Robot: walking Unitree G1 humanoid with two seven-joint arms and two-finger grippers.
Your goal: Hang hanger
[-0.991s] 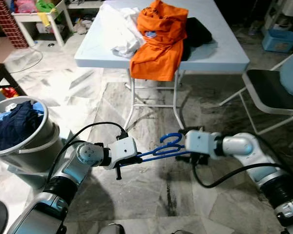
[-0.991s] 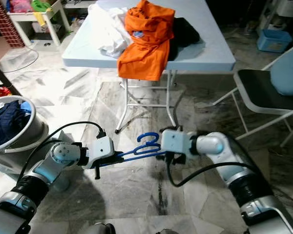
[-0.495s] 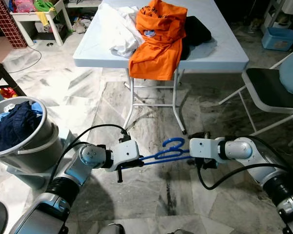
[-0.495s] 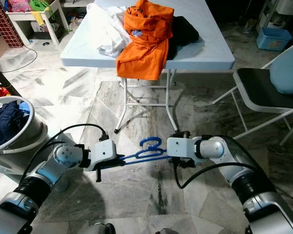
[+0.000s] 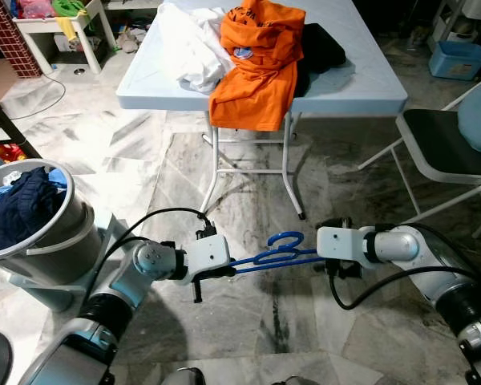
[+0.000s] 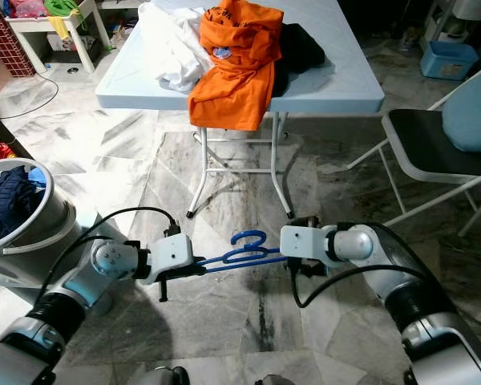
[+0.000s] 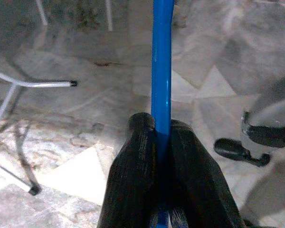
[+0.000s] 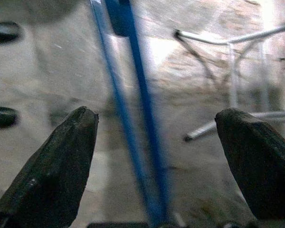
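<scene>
High over the marble floor (image 5: 168, 168), between the two arms, a blue hanger (image 5: 274, 253) is held roughly level, hook pointing up and toward the table. Left gripper (image 7: 162, 135) is clamped on one end of the hanger's bar, both black fingers (image 7: 135, 166) pressed tight against the blue rod in the left wrist view. Right gripper (image 8: 154, 156) sits at the other end with fingers (image 8: 57, 156) spread wide apart, the hanger's two blue bars running between them without touching either finger; that view is blurred. From the head views the right gripper's white housing sits right at the hanger's right end.

Ahead stands a light blue folding table (image 5: 369, 84) on white legs. On it: an orange shirt (image 5: 256, 60) draped over the front edge, a white garment (image 5: 188, 44) to its left, a black garment (image 5: 325, 44) to its right, all touching or overlapping. At the robot's left is a grey laundry basket (image 5: 72, 237) with dark blue clothes (image 5: 20, 212) inside. At the right is a folding chair (image 5: 445, 148) with a black seat, a pale blue cushion (image 5: 479, 112) on it. Far right corner has a small blue bin (image 5: 451, 60). Black cables loop from both wrists.
</scene>
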